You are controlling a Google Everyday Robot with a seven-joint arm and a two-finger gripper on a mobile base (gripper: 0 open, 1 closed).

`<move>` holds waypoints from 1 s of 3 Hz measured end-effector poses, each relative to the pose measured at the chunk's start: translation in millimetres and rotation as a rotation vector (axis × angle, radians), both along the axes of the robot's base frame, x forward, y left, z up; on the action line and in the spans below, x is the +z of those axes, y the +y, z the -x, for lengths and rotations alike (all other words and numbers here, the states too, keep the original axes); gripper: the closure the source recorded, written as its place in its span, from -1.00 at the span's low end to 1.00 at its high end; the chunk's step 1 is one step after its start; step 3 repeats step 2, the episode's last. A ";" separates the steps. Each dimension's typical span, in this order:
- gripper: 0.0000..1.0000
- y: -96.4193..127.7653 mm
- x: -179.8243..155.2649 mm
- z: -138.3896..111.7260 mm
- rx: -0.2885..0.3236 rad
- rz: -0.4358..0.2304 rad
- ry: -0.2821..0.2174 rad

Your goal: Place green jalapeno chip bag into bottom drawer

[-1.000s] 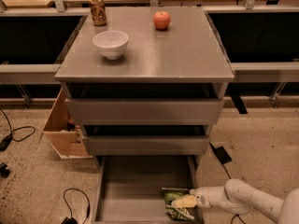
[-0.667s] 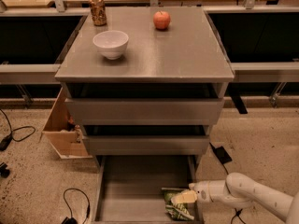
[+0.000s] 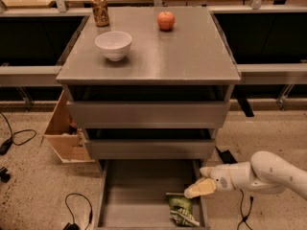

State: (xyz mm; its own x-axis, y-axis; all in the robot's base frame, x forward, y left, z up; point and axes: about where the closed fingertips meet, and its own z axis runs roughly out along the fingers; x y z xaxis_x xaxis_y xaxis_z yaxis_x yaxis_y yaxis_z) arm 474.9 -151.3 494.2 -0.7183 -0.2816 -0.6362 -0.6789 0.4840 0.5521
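The green jalapeno chip bag (image 3: pixel 180 209) lies crumpled on the flat grey floor of the bottom drawer (image 3: pixel 139 195), in its front right corner. The drawer is pulled out below the two other grey drawers. My gripper (image 3: pixel 196 182) comes in from the right on a white arm (image 3: pixel 268 174). It hovers just above and right of the bag, over the drawer's right wall. Its fingers (image 3: pixel 200 188) are spread and hold nothing.
On the cabinet top (image 3: pixel 192 56) stand a white bowl (image 3: pixel 113 44), a brown can (image 3: pixel 100 10) and a red apple (image 3: pixel 166 20). A cardboard box (image 3: pixel 64 135) sits on the floor to the left. Cables (image 3: pixel 79 207) lie on the floor at both sides.
My gripper was down on the bag. It has now lifted up and slightly right. The bag stays in the drawer.
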 end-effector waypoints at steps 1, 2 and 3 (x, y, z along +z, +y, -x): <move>-1.00 -19.8 69.5 22.5 -0.011 0.033 -0.067; -1.00 -33.4 137.2 44.6 -0.039 0.071 -0.147; -1.00 -33.4 137.2 44.6 -0.039 0.071 -0.147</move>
